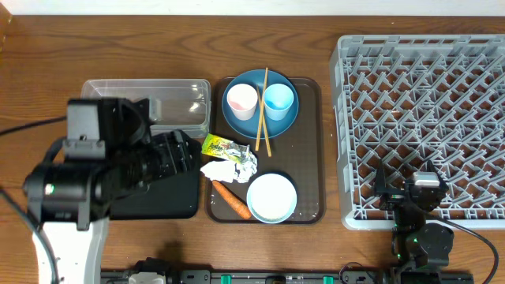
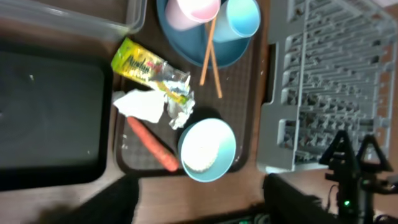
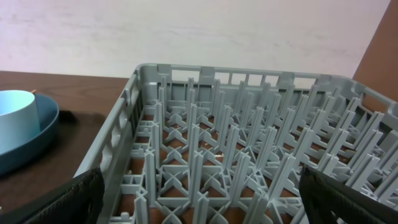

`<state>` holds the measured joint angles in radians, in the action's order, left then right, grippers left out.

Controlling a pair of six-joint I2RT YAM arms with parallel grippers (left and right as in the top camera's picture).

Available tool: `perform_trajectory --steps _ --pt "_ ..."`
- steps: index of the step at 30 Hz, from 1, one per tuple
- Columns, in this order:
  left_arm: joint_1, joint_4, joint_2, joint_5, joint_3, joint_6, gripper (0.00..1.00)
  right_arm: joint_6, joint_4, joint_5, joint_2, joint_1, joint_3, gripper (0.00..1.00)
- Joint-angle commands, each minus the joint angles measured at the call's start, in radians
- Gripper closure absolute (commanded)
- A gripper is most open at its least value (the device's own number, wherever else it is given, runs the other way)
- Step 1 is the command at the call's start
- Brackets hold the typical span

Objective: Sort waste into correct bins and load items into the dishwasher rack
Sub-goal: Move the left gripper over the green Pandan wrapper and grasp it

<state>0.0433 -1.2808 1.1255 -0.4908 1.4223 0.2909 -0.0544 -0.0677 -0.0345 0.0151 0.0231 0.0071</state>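
- A dark, wood-grain table (image 1: 47, 55) is seen from above. In the right wrist view a pale wall stands behind it.
- A dark brown serving tray (image 1: 306, 158) lies mid-table and holds almost everything to be sorted.
- At the tray's far end a round blue plate (image 1: 246, 125) carries a pink cup (image 1: 241, 100) and a light-blue cup (image 1: 278, 100), upright and side by side.
- Thin wooden chopsticks (image 1: 263, 110) lie between the two cups and run off the plate's near rim onto the tray.
- At the tray's near end sits a pale-blue bowl (image 1: 271, 197), white inside. An orange carrot (image 1: 230, 199) lies aslant just to its left.
- Between plate and bowl, at the tray's left edge, is a yellow-green snack wrapper (image 1: 223, 147). A crumpled white napkin (image 1: 230, 168) touches its near side.
- Left of the serving tray are a clear plastic tub (image 1: 185, 95), farther back, and a shallow black tray (image 1: 170, 201), nearer. They lie edge to edge.
- The bulky black left arm (image 1: 87, 170) hides much of both bins from above.
- The left gripper (image 2: 199, 208) hovers where the black tray meets the serving tray, close to the napkin. Its fingers are only dark blurs at the bottom of the wrist view; they seem to stand apart with nothing pinched.
- Just right of the serving tray is the large grey dishwasher rack (image 1: 340, 126), with its pegs upright.
- The right gripper (image 3: 199, 199) is spread wide and holds nothing. It sits at the rack's near edge and faces across the pegs.
- A black cable (image 1: 24, 130) crosses the table at the far left.
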Motion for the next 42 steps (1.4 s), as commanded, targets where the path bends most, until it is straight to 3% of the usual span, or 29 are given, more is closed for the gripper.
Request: perform_trajectory --steps 1,4,13,16,18,20,23,25,36,42 --pt "0.003 -0.014 0.037 0.016 -0.011 0.006 0.49 0.016 -0.003 -0.007 0.000 0.002 -0.002 0.01" --pt "0.006 -0.020 0.055 0.086 -0.011 0.013 0.62 0.016 -0.003 -0.007 0.000 0.002 -0.002 0.01" --pt "0.080 0.000 0.111 0.144 -0.024 0.038 0.61 0.016 -0.003 -0.007 0.000 0.002 -0.002 0.01" --pt "0.122 0.036 0.149 0.143 -0.032 0.037 0.23 0.016 -0.003 -0.007 0.000 0.002 -0.002 0.01" --pt "0.140 0.055 0.176 0.139 -0.032 0.037 0.15 0.016 -0.003 -0.007 0.000 0.002 -0.002 0.01" --pt "0.152 0.077 0.207 0.137 -0.032 0.037 0.15 0.016 -0.003 -0.007 0.000 0.002 -0.002 0.01" --pt "0.166 0.103 0.258 0.138 -0.032 0.048 0.34 0.016 -0.004 -0.007 0.000 0.002 -0.002 0.01" --pt "0.177 0.110 0.292 0.142 -0.032 0.071 0.37 0.016 -0.003 -0.007 0.000 0.002 -0.002 0.01" --pt "0.249 0.134 0.469 0.320 -0.034 0.187 0.42 0.016 -0.003 -0.007 0.000 0.002 -0.002 0.01" --pt "0.275 0.209 0.482 0.325 -0.085 0.195 0.41 0.016 -0.003 -0.007 0.000 0.002 -0.002 0.01"
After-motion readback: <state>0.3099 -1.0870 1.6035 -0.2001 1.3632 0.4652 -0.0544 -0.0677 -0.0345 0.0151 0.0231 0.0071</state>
